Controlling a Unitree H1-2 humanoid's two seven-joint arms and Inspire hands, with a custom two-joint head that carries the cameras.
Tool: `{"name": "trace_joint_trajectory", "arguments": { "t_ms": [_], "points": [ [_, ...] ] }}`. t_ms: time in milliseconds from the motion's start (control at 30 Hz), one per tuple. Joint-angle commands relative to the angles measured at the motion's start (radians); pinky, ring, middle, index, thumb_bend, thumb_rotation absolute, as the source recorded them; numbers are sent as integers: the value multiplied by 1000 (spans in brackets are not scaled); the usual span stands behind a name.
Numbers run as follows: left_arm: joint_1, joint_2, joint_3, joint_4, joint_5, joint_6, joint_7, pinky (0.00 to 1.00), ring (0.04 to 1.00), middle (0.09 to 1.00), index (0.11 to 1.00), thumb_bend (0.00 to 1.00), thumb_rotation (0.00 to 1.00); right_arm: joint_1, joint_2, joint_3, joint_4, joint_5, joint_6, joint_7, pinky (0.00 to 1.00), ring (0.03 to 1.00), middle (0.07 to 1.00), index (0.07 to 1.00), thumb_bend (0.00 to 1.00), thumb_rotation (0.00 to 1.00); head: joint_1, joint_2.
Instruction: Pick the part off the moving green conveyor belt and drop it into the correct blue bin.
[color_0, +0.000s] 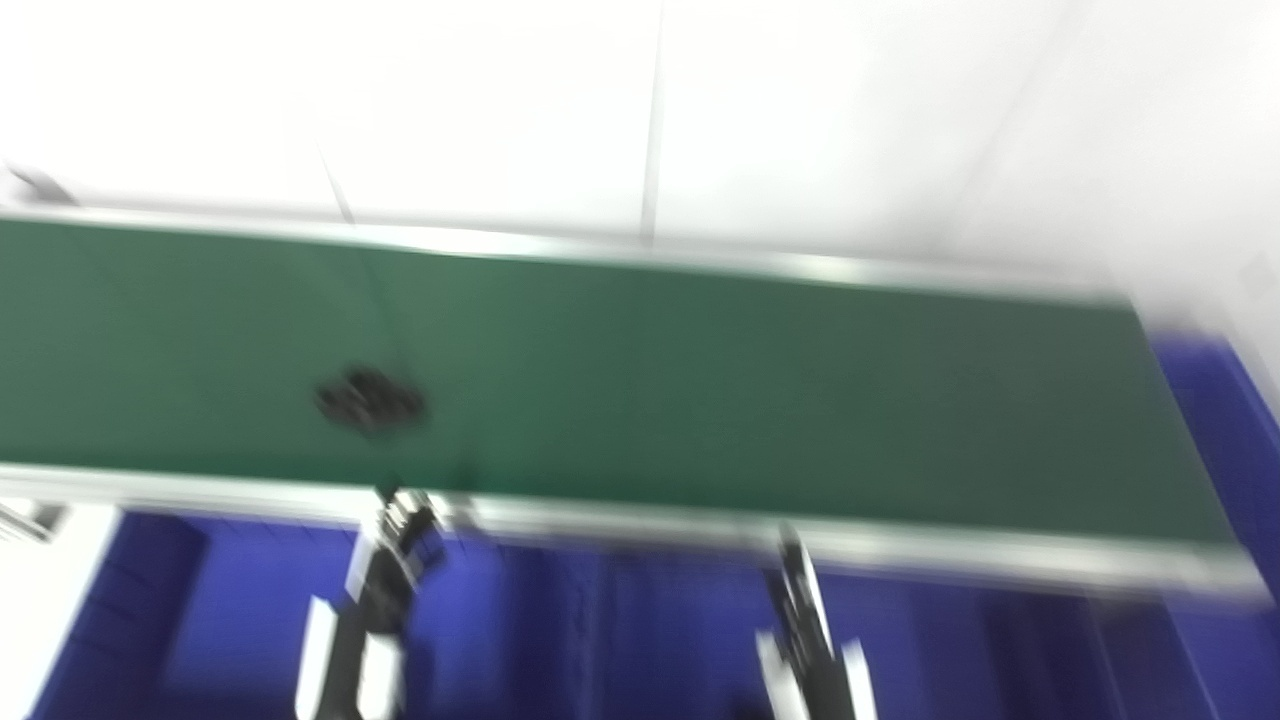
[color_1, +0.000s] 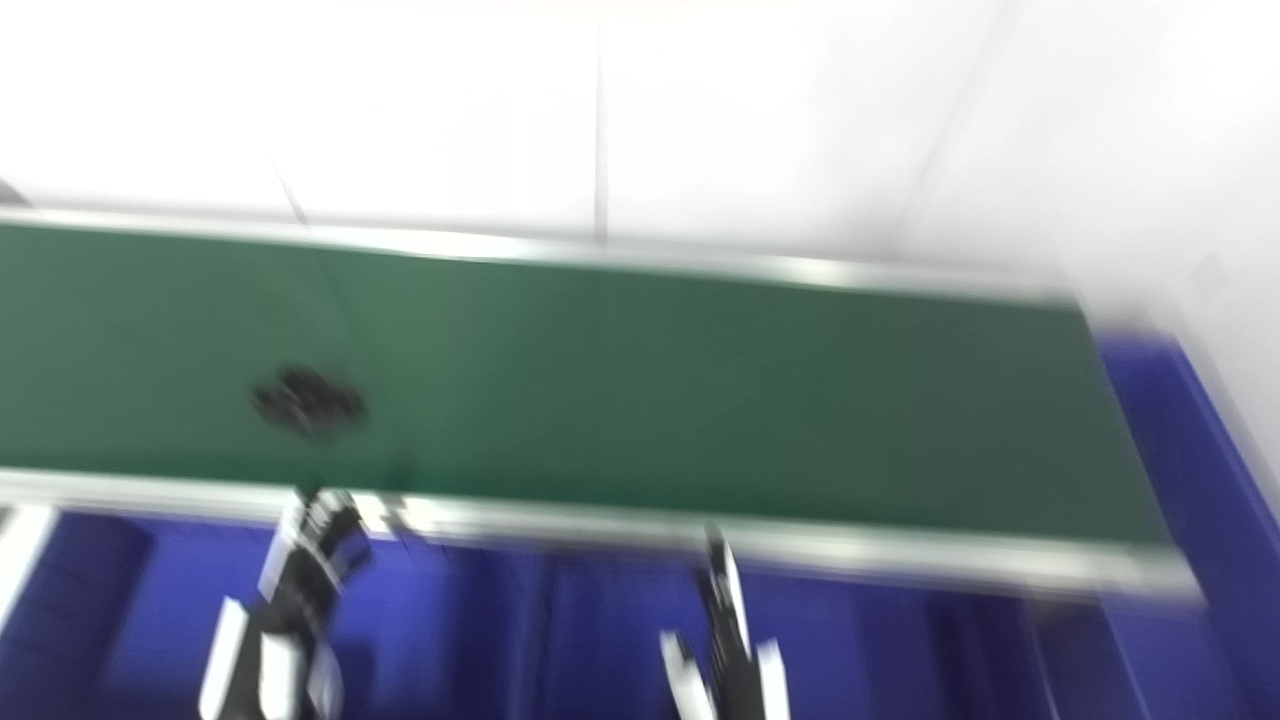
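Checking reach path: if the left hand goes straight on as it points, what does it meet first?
Likely the conveyor's near metal rail, right at the left hand; the dark part lies beyond it. Blur hides depth.

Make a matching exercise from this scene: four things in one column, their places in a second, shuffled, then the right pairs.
Things:
1. dark part
2. left hand
3. right hand
4. blue bin

Places:
A. off the belt's right end
B. on the green belt, left of middle
C. at the near rail, just below the part
D. at the near rail, right of middle

Pairs: 1-B, 2-C, 3-D, 4-A
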Motion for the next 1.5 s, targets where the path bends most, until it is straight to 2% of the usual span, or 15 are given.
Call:
{"name": "trace_joint_trajectory", "arguments": {
  "t_ms": [0,133,233,533,633,767,833,867,900,1000,1067,1133,1200,1333,1467],
  "points": [
    [9,-16,-16,4,21,-70,5,825,897,916,971,862,1000,8,-16,-1,-13,20,-59,3,972,964,1000,1000,746,916,19,-13],
    [-5,-31,-20,59,44,-97,20,811,892,906,958,870,1000,-11,-39,-7,17,35,-59,-3,970,968,1000,1000,737,906,38,-57],
    [-14,-42,-23,76,69,-102,32,785,872,896,933,843,1000,-24,-52,-7,32,42,-59,-6,954,964,1000,1000,705,908,45,-56],
    [10,-56,-41,-9,83,-53,38,744,858,883,918,847,1000,8,-46,-24,-47,26,-54,14,912,933,990,1000,712,856,37,43],
    [21,-51,-44,-42,85,-35,34,746,862,888,924,847,1000,28,-25,-47,-89,-70,-50,-19,824,867,950,1000,660,821,37,73],
    [21,-46,-42,-73,77,-4,29,756,870,896,933,866,1000,48,8,-86,-155,-188,-44,-61,735,759,834,963,671,984,20,116],
    [20,-46,-40,-92,70,17,27,768,880,900,933,895,1000,55,13,-106,-229,-236,-21,-60,717,750,814,953,614,973,8,143],
    [21,-47,-38,-109,67,36,27,769,880,900,933,897,1000,51,12,-118,-274,-258,-4,-52,716,750,813,952,610,972,-11,182],
    [21,-48,-37,-122,65,51,27,772,883,900,932,913,1000,49,11,-126,-305,-272,8,-45,703,744,808,930,616,925,-11,182],
    [20,-42,-33,-167,37,103,18,794,893,906,939,953,995,1,-3,-147,-407,-340,58,8,672,736,791,877,635,811,-58,233],
    [21,-37,-31,-192,20,125,12,811,899,910,948,962,991,-42,-18,-155,-473,-399,112,68,612,711,783,841,742,777,-75,249],
    [24,-30,-29,-206,7,131,9,819,900,912,952,953,981,-92,-36,-159,-537,-450,179,147,579,693,777,830,781,723,-91,254],
    [27,-21,-29,-211,4,127,9,826,901,910,958,915,985,-148,-45,-163,-586,-511,245,224,548,678,766,812,874,580,-96,253],
    [31,-15,-33,-210,0,114,14,830,903,905,960,864,988,-247,-51,-162,-615,-620,325,322,503,639,732,788,975,431,-91,257],
    [37,-11,-36,-217,-11,115,8,839,905,903,962,860,986,-330,-61,-155,-584,-687,372,390,487,610,713,777,981,414,-92,255]
  ]
}}
